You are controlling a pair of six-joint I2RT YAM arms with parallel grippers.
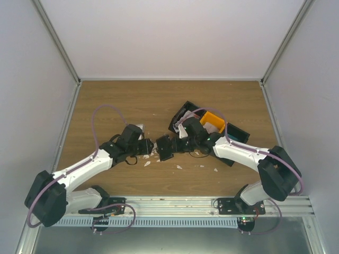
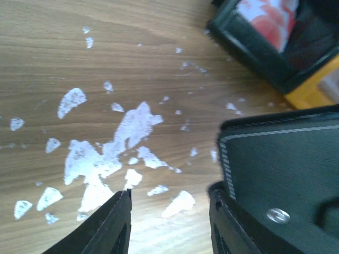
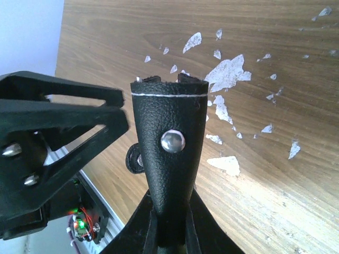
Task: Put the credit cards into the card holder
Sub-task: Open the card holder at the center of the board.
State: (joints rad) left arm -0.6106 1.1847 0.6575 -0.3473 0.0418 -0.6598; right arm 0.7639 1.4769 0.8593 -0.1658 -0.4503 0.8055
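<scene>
High rear overview; two close wrist views over the same scraps point(image 2: 135, 124)

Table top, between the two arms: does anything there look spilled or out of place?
Yes. Small white scraps lie scattered over the wooden table, like torn or flaked litter, thickest just beside the black card holder that the right end effector grips. They look spilled, not placed.

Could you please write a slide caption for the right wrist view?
Right gripper gripping the black card holder over a wooden table littered with white scraps.
</scene>
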